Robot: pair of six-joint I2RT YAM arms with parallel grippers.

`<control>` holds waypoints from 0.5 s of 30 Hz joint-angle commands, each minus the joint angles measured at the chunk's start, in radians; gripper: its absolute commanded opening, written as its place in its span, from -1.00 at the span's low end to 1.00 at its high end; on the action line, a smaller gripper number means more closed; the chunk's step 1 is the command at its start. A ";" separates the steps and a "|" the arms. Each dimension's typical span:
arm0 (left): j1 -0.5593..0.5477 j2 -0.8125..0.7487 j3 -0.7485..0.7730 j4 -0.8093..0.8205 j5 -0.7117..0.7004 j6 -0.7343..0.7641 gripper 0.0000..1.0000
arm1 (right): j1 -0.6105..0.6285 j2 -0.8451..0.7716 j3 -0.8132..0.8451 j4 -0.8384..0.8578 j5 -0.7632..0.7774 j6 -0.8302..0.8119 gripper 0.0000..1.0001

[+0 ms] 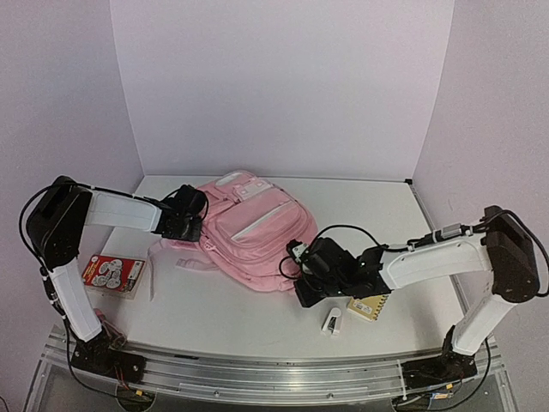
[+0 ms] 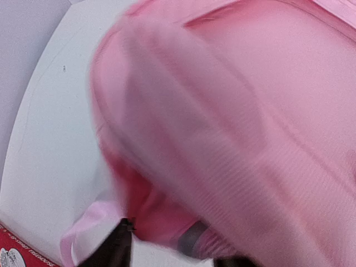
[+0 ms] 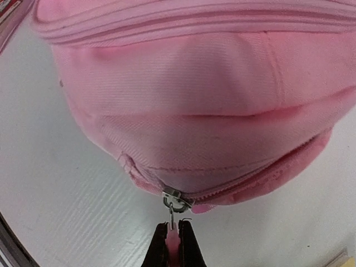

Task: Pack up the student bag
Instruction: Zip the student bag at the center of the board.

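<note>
The pink bag lies in the middle of the top picture, the right pincer pinches its zip tab tight, and I cannot tell if the left pincer at its left edge holds it, so 1 hard pull could drag the whole bag instead of opening the zip.

A pink student bag fills the middle of the table and reaches toward the far edge; it is the main obstacle. The left hand sits at the bag's left side, fingers apart around the fabric. The right hand pinches the zipper pull at the bag's near-right end.

Bare table runs along the near edge in front of the bag and across the far-right corner. A red-and-white packet lies by the left edge. A small spiral notebook and a small white object lie by the near edge, under the right arm. Walls close the left, far and right edges.
</note>
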State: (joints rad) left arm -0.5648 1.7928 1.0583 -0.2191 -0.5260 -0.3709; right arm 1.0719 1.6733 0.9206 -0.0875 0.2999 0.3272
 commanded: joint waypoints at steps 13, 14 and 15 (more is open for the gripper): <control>-0.049 -0.678 -0.440 0.136 0.673 -0.569 0.81 | 0.068 0.178 0.179 0.053 -0.196 0.000 -1.00; -0.061 -0.712 -0.477 0.182 0.713 -0.609 0.80 | 0.068 0.180 0.179 0.053 -0.197 0.003 -1.00; -0.072 -0.735 -0.513 0.216 0.724 -0.650 0.79 | 0.069 0.181 0.177 0.054 -0.197 0.008 -1.00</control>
State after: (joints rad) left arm -0.6007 1.1329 0.7013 -0.1551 -0.0839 -0.7559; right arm 1.1306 1.8381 1.0613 -0.0489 0.1640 0.3416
